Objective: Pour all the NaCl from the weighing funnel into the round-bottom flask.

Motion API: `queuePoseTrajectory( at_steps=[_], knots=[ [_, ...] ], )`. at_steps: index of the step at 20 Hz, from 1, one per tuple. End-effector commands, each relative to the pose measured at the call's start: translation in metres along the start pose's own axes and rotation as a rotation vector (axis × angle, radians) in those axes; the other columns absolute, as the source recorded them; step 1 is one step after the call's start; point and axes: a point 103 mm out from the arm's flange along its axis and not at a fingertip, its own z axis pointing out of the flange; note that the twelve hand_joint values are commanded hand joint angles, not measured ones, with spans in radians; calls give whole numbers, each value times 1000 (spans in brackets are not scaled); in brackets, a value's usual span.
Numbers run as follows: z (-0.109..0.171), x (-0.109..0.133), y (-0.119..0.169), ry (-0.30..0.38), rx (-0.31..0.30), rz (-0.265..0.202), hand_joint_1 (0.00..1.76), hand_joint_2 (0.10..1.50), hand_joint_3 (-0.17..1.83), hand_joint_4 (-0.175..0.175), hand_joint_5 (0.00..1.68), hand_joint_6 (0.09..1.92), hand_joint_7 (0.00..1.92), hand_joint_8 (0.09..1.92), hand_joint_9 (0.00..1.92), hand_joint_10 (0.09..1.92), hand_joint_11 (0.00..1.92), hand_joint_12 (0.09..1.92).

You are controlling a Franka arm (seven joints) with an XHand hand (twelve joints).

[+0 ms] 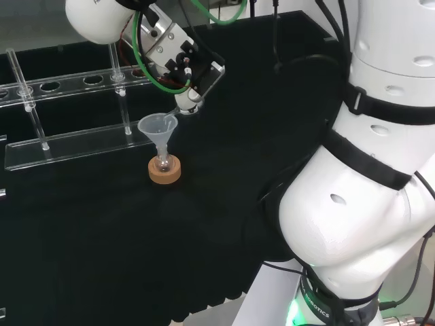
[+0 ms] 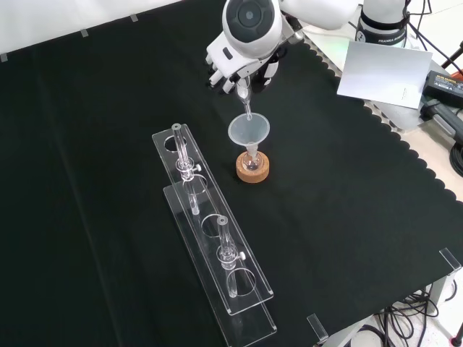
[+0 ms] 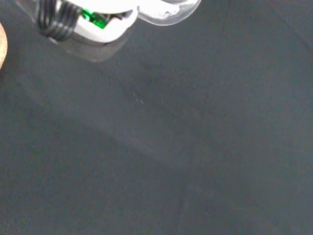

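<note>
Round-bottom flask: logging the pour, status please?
Robot hand shut on weighing funnel, spout tipped down over the wide funnel. Round-bottom flask upright on cork ring. Tube rack well aside, nothing in the way.

hand (image 2: 239, 72) mostly hidden behind the arm's white link in the front view, its grip can't be made out, flask (image 1: 163, 163) contents too small to tell, cork stand (image 3: 2, 44) cut off at 9 o'clock in the wrist view

Black cloth bench (image 2: 347, 217): cork ring (image 2: 254, 168) w/ flask, clear rack (image 2: 217, 253) beside it, paper (image 2: 383, 72) at edge.
</note>
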Motion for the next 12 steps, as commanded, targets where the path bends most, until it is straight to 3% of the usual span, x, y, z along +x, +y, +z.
queuePoseTrajectory(
  at_steps=[1,12],
  knots=[
    [-2,1,0,-29,4,6,1126,706,525,175,1328,519,670,633,1109,192,987,921],
    [-8,7,1,-65,11,14,1126,707,524,175,1327,521,663,635,1109,190,991,918]
  ],
)
